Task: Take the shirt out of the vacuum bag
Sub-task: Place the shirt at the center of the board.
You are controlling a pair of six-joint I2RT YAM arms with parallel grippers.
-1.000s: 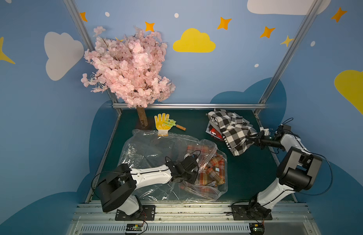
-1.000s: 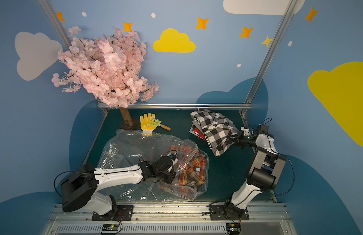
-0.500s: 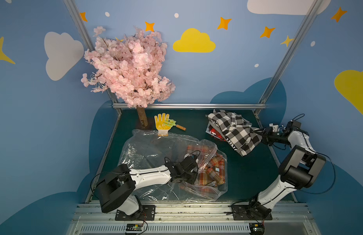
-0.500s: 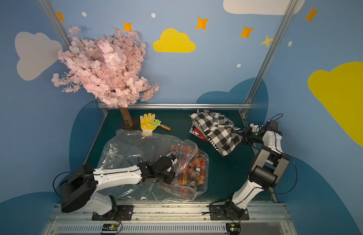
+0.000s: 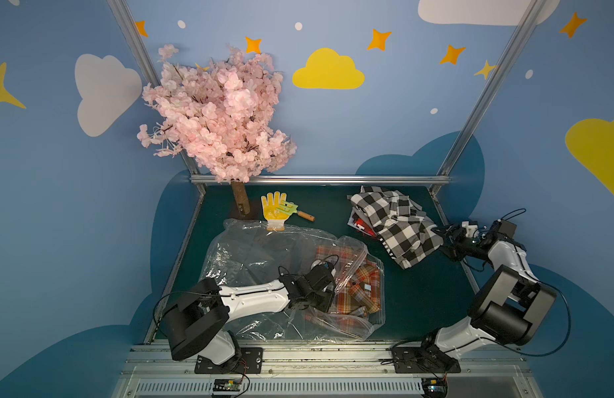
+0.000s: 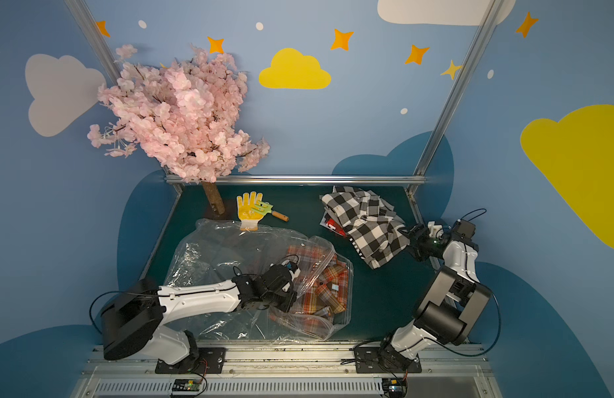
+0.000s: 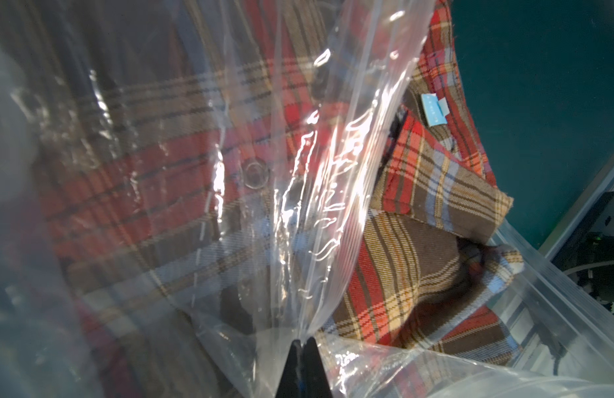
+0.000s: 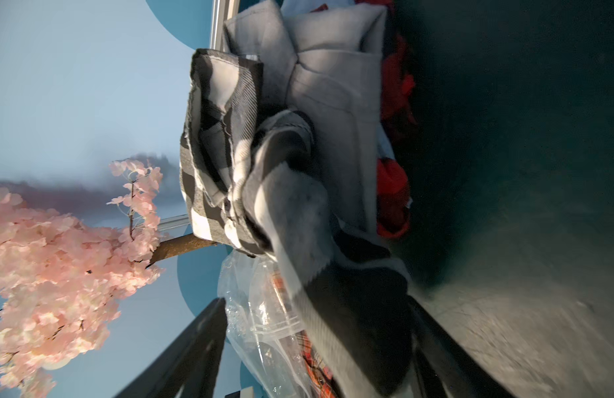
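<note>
The clear crinkly vacuum bag [image 5: 257, 255] [image 6: 223, 248] lies on the dark green table. A red-and-brown plaid shirt [image 5: 360, 286] [image 7: 419, 248] sits inside it near its open zip edge. My left gripper [image 7: 302, 344] [image 5: 324, 298] is shut on a fold of the bag's plastic, over that shirt. A black-and-white checked shirt [image 5: 398, 231] [image 8: 298, 172] lies crumpled outside the bag at the back right. My right gripper [image 5: 443, 237] [image 8: 319, 344] stands open at its right edge, with a flap of the cloth loose between the spread fingers.
A pink blossom tree [image 5: 219, 113] stands at the back left. A yellow glove [image 5: 274, 210] and a small green hand rake [image 5: 292, 209] lie behind the bag. Red cloth [image 5: 362, 224] shows under the checked shirt. Metal frame rails [image 5: 319, 179] border the table.
My right gripper has opened and let go of the checked shirt, which now rests on the pile; the arm drew back to the right. The left arm has not moved.
</note>
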